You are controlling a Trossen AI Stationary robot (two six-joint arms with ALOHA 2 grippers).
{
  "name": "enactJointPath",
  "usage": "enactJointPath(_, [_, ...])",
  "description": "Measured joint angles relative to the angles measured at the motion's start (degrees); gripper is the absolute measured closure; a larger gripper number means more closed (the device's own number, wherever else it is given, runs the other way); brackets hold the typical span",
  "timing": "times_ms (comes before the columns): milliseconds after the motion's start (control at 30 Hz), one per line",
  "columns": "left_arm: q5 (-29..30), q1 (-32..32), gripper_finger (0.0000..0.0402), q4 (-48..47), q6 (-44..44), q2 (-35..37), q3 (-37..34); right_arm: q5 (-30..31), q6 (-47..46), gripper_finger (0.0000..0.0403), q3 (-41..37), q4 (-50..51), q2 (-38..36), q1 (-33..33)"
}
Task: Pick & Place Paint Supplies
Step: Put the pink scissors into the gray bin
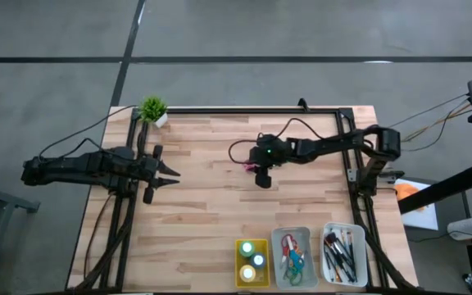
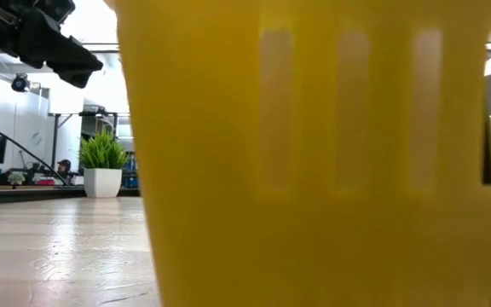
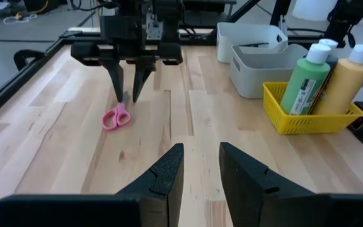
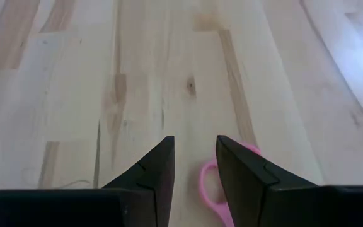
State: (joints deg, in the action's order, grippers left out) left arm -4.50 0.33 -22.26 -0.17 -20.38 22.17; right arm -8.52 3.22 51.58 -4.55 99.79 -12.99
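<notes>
Two parted fingers of the right gripper point(image 1: 262, 179) hover mid-frame above the pink scissors point(image 3: 116, 117), largely hidden overhead; the left gripper point(image 1: 170, 173) waits open.

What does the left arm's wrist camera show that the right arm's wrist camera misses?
Only the left wrist view shows the yellow slotted plastic tray holding a green paint bottle and a yellow one, two grey plastic trays, and the right tool open above the scissors. Only the right wrist view shows that tool's fingers from behind. Both show the small pink-handled scissors lying on the light wooden table.
</notes>
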Motion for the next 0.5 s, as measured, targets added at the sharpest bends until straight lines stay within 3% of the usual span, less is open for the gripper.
enactJointPath(133, [0.0, 0.0, 0.0297, -0.9, 0.0, 0.0, 0.0, 0.9, 2.0, 0.0289, 1.1, 1.4, 0.9, 1.3])
enactJointPath(300, [0.0, 0.0, 0.0297, -1.3, 0.0, 0.0, 0.0, 7.8, 4.4, 0.0289, 2.4, 5.0, 1.7, 3.7])
enactJointPath(500, [0.0, 0.0, 0.0297, -1.8, 0.0, 0.0, 0.0, 8.9, -3.0, 0.0289, 3.6, 4.9, 3.3, 4.1])
